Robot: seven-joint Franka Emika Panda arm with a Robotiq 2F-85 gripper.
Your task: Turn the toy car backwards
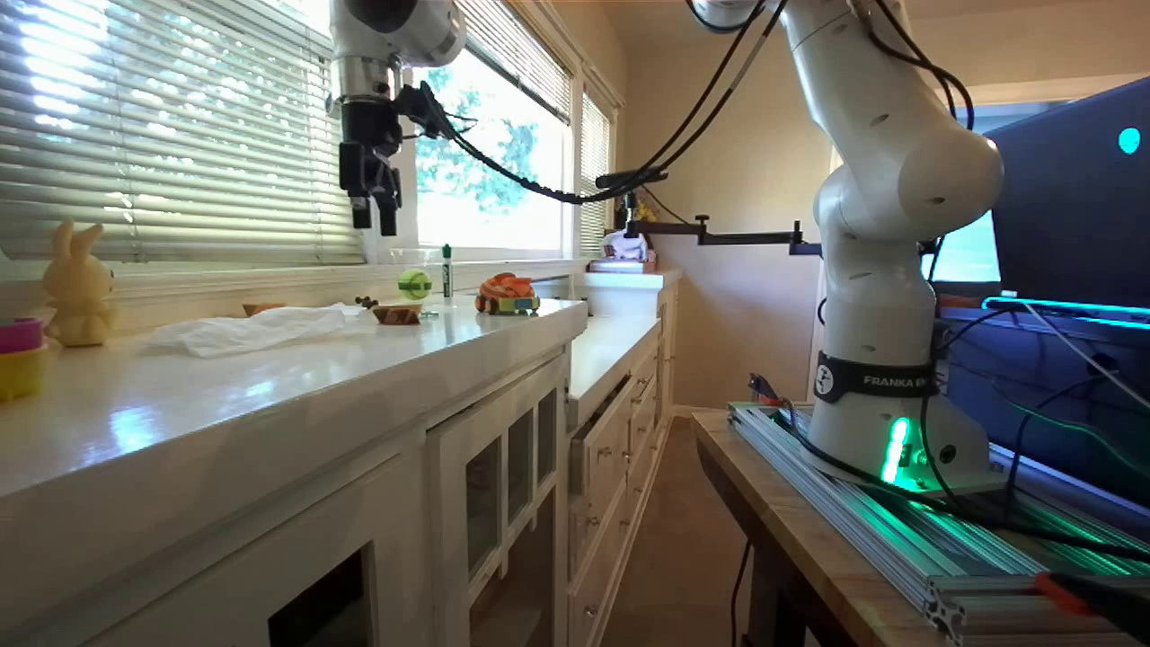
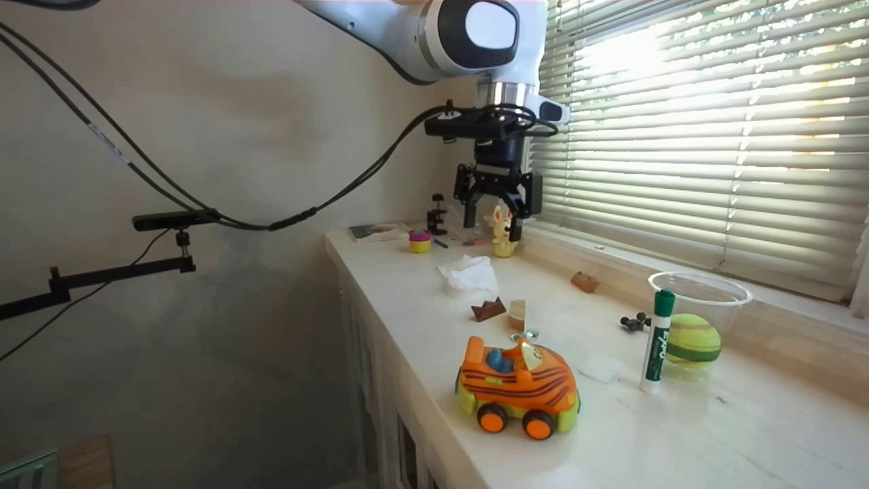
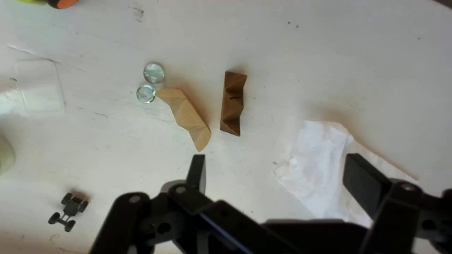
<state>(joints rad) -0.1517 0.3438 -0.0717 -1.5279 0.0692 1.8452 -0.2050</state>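
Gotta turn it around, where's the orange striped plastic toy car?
In an exterior view the toy car stands near the white counter's left edge, left of the green-capped white marker, with two clear round beads behind it.

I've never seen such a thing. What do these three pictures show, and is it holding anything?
The white machine is a robot arm, a jointed limb ending in a black pincer. Two pictures were taken from outside, at different spots; the third looks down from the arm's wrist. On the white counter sit an orange toy car, a green-and-white marker standing upright, a clear cup with a green ball showing through it, a crumpled white sheet and a yellow rabbit figure. The pincer hangs open above the counter, holding nothing.
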